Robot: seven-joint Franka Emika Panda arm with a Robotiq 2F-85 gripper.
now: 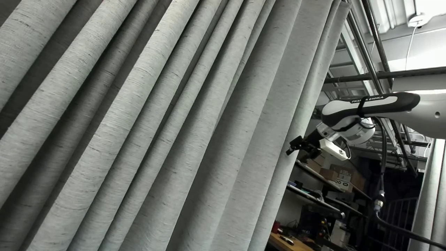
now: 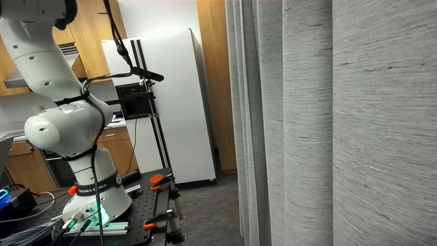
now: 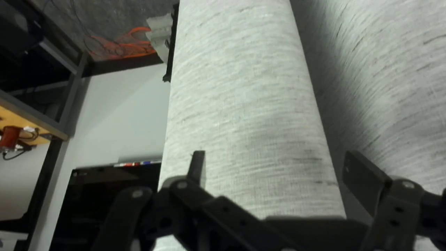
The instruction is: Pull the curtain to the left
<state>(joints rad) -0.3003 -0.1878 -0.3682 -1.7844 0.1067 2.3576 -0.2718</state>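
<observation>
The gripper [image 3: 274,162] has its jaws spread, a fold of the curtain [image 3: 244,94] showing between them. In an exterior view the curtain hangs across grey floor [image 2: 215,205] from the edge of the worktop [image 2: 146,198] bearing clamps [image 2: 162,217]; a white fridge [image 2: 175,102] stands behind the far corner.

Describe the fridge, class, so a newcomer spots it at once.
In an exterior view, the grey curtain fills the right side. Left of it, past a tall wooden panel, stands the fridge. Unlike that panel and the wooden cabinets, it is white, with a black recess in front.
</observation>
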